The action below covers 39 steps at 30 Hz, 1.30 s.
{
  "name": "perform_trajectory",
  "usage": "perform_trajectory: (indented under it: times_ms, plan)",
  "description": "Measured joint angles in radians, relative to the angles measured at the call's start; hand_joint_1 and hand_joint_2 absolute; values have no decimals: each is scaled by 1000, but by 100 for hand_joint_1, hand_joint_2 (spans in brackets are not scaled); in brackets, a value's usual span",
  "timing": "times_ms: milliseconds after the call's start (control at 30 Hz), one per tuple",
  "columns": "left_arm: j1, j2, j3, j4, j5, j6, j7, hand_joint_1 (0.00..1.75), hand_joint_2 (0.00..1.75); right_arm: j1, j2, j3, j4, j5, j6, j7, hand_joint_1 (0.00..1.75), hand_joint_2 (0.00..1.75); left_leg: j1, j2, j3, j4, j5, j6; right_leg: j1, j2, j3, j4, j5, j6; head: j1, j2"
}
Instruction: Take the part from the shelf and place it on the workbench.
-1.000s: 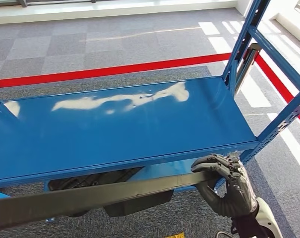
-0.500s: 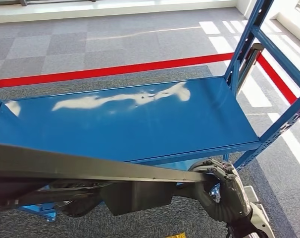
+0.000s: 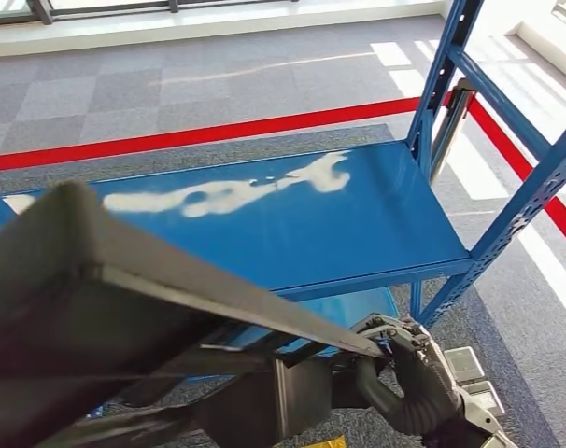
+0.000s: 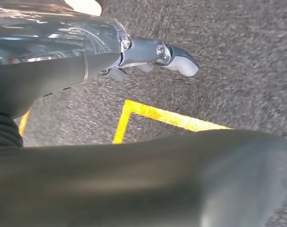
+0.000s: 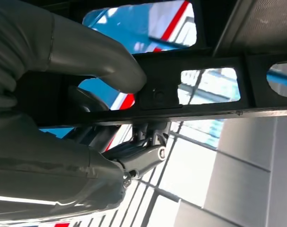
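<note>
A: Is the part off the shelf?

B: It looks so. The long dark part (image 3: pixel 125 308) is tilted across the near side of the head view, in front of the blue shelf (image 3: pixel 322 224), with its left end raised toward the camera.

A: And the hands?

B: The right hand (image 3: pixel 407 369) grips the part's right end, thumb and fingers wrapped round a bar of it. The left hand (image 4: pixel 153 54) is beside the part with fingers extended; whether it holds anything, I cannot tell.

A: What remains?

B: Carrying it to the workbench and setting it down, I judge.
</note>
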Motion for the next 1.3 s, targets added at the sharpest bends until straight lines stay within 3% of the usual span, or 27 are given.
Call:
perform_trajectory:
  times_ms: [33, 100, 167, 200, 233, 267, 367, 433, 500, 533, 600, 667, 700, 733, 767, 800, 867, 933, 1000, 1033, 1100, 1167, 1200, 1233, 1267, 1300]
  plan:
    - [-1, 2, 4, 0, 6, 4, -7, 0, 175, -18, 10, 0, 10, -20, 24, -2, 175, 175, 2, 0, -7, 14, -17, -6, -1, -3, -6, -1, 6, -11, 0, 0]
    - [-5, 5, 10, 0, 12, 8, -20, 0, 175, -46, 28, 0, 31, -54, 59, -5, 175, 175, 4, 0, -37, 95, -90, -18, -2, -11, -24, -1, 19, -28, 0, 0]
    - [-6, 9, 14, 0, 13, 12, -28, 0, 175, -63, 44, 0, 52, -81, 84, -7, 175, 175, 6, 0, -70, 215, -161, -25, 1, -17, -44, 0, 32, -36, 0, 0]
    - [-6, 12, 16, 0, 12, 13, -30, 0, 175, -67, 50, 0, 61, -88, 91, -8, 175, 175, 6, 0, -72, 250, -172, -25, 3, -19, -53, 0, 38, -36, 0, 0]
    - [-5, 15, 17, 0, 9, 14, -29, 0, 175, -68, 55, 0, 69, -92, 95, -11, 175, 175, 6, 0, -56, 249, -163, -23, 5, -21, -60, 0, 44, -37, 0, 0]
    - [-5, 19, 17, 0, 4, 16, -27, 0, 175, -69, 60, 0, 75, -94, 96, -16, 175, 175, 5, 0, -22, 210, -141, -18, 8, -22, -66, 1, 49, -37, 0, 0]
    - [-4, 33, 16, 0, -26, 22, -10, 0, 175, -61, 74, 0, 84, -102, 91, -36, 175, 175, -6, -1, 113, 1, -79, 9, 13, -23, -75, 1, 62, -31, 0, 0]
    - [-2, 44, 9, 0, -51, 22, 3, 0, 175, -45, 79, -1, 84, -104, 84, -48, 175, 175, -13, -2, 143, -55, -73, 18, 11, -23, -79, 1, 73, -20, 0, 0]
    - [1, 52, -2, 0, -75, 20, 15, 0, 175, -17, 79, -5, 78, -95, 75, -60, 175, 175, -13, 0, 139, -66, -64, 21, 8, -21, -84, 2, 77, -7, 0, 0]
    - [2, 57, -8, 0, -85, 18, 19, 0, 175, 0, 78, -6, 74, -87, 68, -67, 175, 175, -11, 2, 135, -73, -57, 24, 8, -19, -89, 11, 63, -2, 0, 0]
    - [2, 63, -22, 0, -104, 11, 25, 0, 175, 32, 76, -10, 64, -72, 55, -78, 175, 175, -5, 6, 120, -81, -42, 31, 8, -12, -113, 77, -8, 3, 1, 0]
    - [3, 66, -35, 0, -118, 6, 30, 0, 175, 58, 73, -11, 56, -61, 45, -82, 175, 175, -5, 10, 96, -73, -30, 36, 8, -9, -145, 195, -87, 8, 2, 0]
    - [3, 66, -41, 0, -122, 5, 32, 0, 175, 69, 71, -11, 53, -57, 41, -82, 175, 175, -5, 12, 84, -67, -26, 36, 8, -9, -151, 241, -102, 12, 2, 0]
    - [3, 66, -45, 0, -123, 5, 33, 0, 175, 77, 70, -11, 50, -53, 38, -82, 175, 175, -5, 14, 71, -60, -22, 35, 7, -9, -143, 258, -96, 16, 2, 0]
    - [2, 66, -49, 0, -124, 5, 32, 0, 175, 82, 69, -11, 48, -48, 35, -81, 175, 175, -3, 15, 58, -51, -19, 33, 6, -9, -118, 238, -73, 20, 2, 0]
    - [2, 66, -52, 0, -124, 5, 31, 0, 175, 85, 69, -10, 47, -45, 32, -80, 175, 175, -2, 16, 46, -41, -17, 31, 5, -9, -77, 185, -43, 24, 2, 0]
    - [1, 66, -57, 0, -124, 5, 27, 0, 175, 86, 69, -10, 47, -37, 29, -73, 175, 175, -2, 16, 24, -19, -13, 24, 4, -8, 3, 58, -16, 24, 2, 0]
    - [1, 66, -60, 0, -126, 4, 24, 0, 175, 85, 69, -10, 48, -30, 28, -60, 175, 175, -5, 16, 10, -7, -5, 13, 7, -6, 29, 0, -21, 18, 2, 0]
    - [3, 66, -65, 0, -134, 2, 22, 0, 175, 83, 69, -10, 50, -23, 26, -41, 175, 175, -4, 14, 3, -3, 5, 2, 7, -7, 21, -5, -13, 4, 2, 0]
    - [5, 66, -68, 0, -138, 0, 22, 0, 175, 80, 68, -10, 53, -18, 25, -31, 175, 175, -3, 13, -2, 2, -5, -4, 5, -9, 13, -6, -6, -8, 1, 0]
    - [6, 64, -75, 0, -147, -6, 22, 0, 175, 76, 68, -10, 60, -10, 23, -11, 175, 175, 2, 11, -22, 55, -74, -16, 2, -14, -10, -8, 13, -31, -1, 0]
    - [6, 63, -82, 0, -156, -12, 22, 0, 175, 75, 65, -10, 68, -3, 20, 5, 175, 175, 6, 10, -47, 167, -165, -27, 3, -17, -40, -7, 34, -39, -2, 0]
    - [6, 63, -86, 0, -160, -15, 22, 0, 175, 75, 64, -10, 74, -1, 18, 11, 175, 175, 8, 10, -51, 218, -185, -30, 3, -19, -54, -7, 45, -38, -2, 0]
    - [6, 63, -90, 0, -164, -18, 22, 0, 175, 74, 62, -10, 79, 0, 16, 15, 175, 175, 9, 10, -45, 245, -181, -31, 4, -21, -68, -6, 55, -37, -2, 0]
    - [6, 63, -94, 0, -168, -20, 21, 0, 175, 74, 60, -10, 84, 0, 13, 19, 175, 175, 9, 10, -22, 239, -156, -30, 4, -22, -82, -5, 66, -35, -2, 0]
    - [5, 63, -99, 0, -172, -23, 19, 0, 175, 73, 58, -10, 88, 0, 10, 23, 175, 175, 10, 10, 17, 197, -123, -27, 4, -22, -94, -5, 75, -33, -2, 0]
